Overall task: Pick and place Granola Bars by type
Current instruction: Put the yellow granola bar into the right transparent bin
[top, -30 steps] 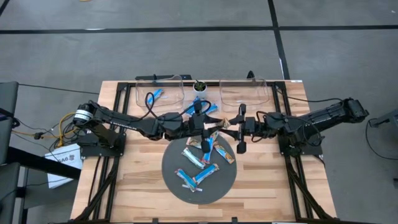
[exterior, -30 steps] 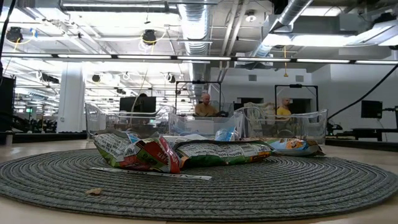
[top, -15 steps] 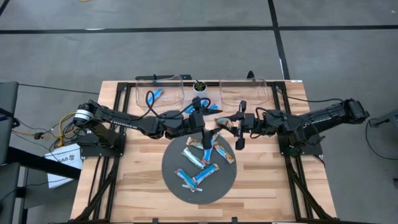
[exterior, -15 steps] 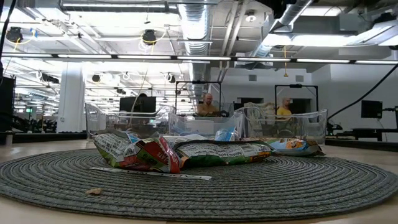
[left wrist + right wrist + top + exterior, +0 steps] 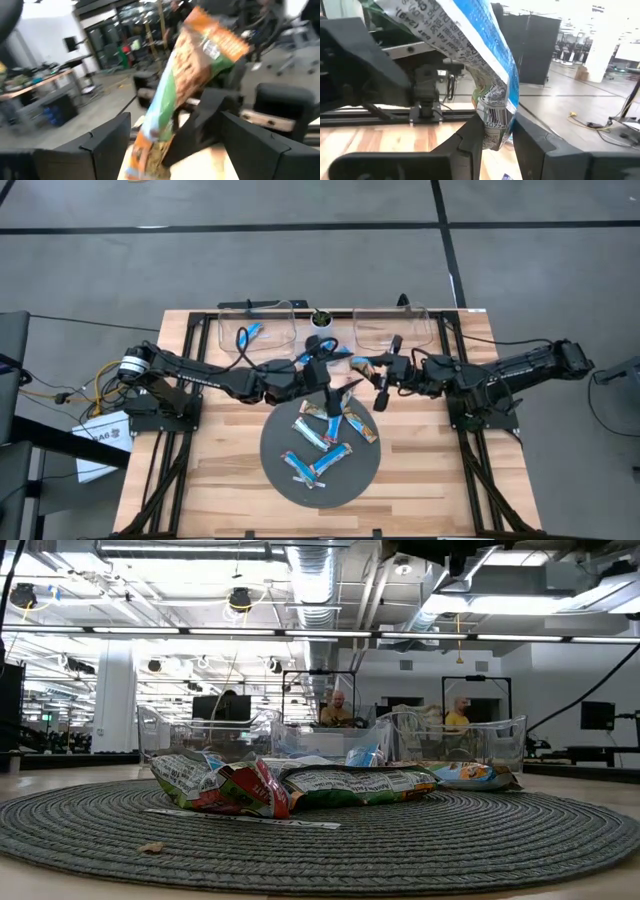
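Note:
One of the Granola Bars (image 5: 192, 80), orange and green on its face, hangs in the air between my two grippers over the table's middle. Its printed back (image 5: 470, 45) is white and blue with a barcode. My right gripper (image 5: 496, 135) is shut on it. My left gripper (image 5: 175, 150) stands open, one finger on either side of the bar's lower end, and I cannot tell whether either finger touches it. Several more bars (image 5: 325, 435) lie flat on a round dark mat (image 5: 290, 480). One blue bar (image 5: 248, 335) lies in the left clear bin (image 5: 225, 340). My right gripper pinches the bar's barcode end (image 5: 494, 120) between its two fingers (image 5: 467, 142). It comes level from the table's right side (image 5: 372, 370). The bar stands out beyond the fingertips, tilted and lifted clear of the table.
Three clear bins stand at the far edge, and the right one (image 5: 415, 335) has no bar in sight. A small white cup (image 5: 321, 318) sits between the outer two. Two blue bars (image 5: 312, 355) lie in the middle bin beyond the mat. The woven mat (image 5: 320, 840) fills the bottom of the low view.
My left gripper has opened wide and let go of the bar, which stays in my right gripper. My right gripper has gone a little toward the far edge and turned somewhat, taking the bar with it.

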### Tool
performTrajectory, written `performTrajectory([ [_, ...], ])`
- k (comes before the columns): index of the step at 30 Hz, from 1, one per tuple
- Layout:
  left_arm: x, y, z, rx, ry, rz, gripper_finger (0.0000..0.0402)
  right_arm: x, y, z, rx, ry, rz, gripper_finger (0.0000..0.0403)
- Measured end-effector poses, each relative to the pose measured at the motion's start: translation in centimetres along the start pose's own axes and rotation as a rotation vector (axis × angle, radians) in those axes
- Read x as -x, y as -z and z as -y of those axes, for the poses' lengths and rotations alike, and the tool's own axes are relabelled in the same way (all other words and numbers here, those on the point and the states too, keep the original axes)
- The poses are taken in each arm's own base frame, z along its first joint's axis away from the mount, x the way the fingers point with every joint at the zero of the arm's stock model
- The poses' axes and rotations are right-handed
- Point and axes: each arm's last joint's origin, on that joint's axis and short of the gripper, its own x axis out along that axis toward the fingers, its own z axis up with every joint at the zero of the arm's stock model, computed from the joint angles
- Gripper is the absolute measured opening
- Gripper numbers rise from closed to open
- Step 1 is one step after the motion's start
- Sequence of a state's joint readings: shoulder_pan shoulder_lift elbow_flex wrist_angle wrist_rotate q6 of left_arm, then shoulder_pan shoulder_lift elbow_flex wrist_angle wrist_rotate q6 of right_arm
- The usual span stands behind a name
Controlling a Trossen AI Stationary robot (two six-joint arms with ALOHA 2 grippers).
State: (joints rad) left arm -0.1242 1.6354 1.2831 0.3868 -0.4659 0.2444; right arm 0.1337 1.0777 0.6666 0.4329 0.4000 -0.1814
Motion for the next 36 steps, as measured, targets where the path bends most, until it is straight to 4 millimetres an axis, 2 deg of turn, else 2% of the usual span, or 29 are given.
performTrajectory([
  [6,0.1,-0.1,-0.3,-0.029,-0.085,-0.022,0.0294,0.5,-0.2,0.8,-0.007,0.051,-0.023,0.0082],
  [12,0.2,0.6,-0.6,-0.068,-0.202,-0.109,0.0294,1.9,-0.9,2.4,-0.02,0.222,-0.045,0.0081],
  [17,0.2,1.1,-0.5,-0.096,-0.218,-0.164,0.0294,2.9,-0.9,4.0,-0.046,0.384,-0.091,0.0081],
  [30,0.6,2.6,-0.3,-0.144,-0.187,-0.298,0.0294,3.0,1.7,7.5,-0.196,0.622,-0.252,0.0081],
  [36,0.8,3.5,-0.1,-0.141,-0.144,-0.369,0.0294,3.3,3.5,8.7,-0.29,0.706,-0.369,0.0081],
])
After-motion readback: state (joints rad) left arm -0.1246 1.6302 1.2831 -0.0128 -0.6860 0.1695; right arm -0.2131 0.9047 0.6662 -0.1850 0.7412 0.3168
